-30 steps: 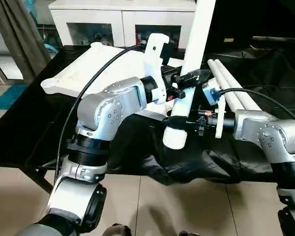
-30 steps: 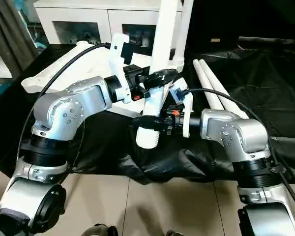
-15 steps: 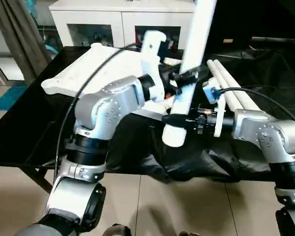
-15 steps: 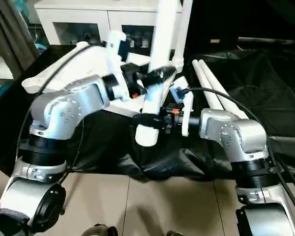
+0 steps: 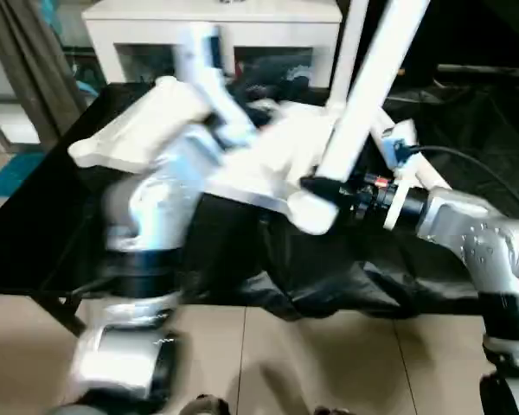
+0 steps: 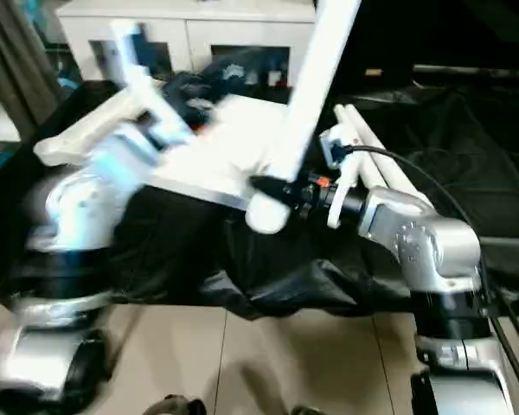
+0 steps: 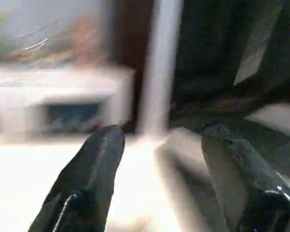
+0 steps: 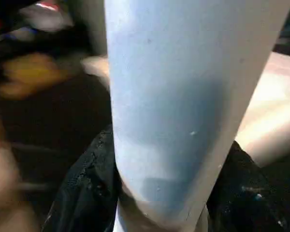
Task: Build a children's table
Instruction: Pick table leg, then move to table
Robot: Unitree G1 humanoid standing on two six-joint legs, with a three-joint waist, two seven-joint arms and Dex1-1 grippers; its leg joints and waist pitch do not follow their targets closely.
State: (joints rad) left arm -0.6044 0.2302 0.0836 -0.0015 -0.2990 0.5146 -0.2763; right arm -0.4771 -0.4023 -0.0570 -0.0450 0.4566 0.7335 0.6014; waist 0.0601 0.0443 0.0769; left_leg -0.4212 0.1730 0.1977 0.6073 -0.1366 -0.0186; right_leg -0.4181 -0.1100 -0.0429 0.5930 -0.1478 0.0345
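The left gripper point(image 7: 159, 159) is blurred, its fingers point(image 7: 89, 174) spread with nothing between them, above the white table top point(image 5: 147, 121) on the black table point(image 5: 35, 233). The right gripper point(image 5: 322, 187) clamps a tube leg point(image 5: 363, 95) near its flared end; the leg's upper end is cut off.

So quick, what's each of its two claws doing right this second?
Left gripper: fingers open, holding nothing.
Right gripper: fingers closed on a white table leg, near its flared end.
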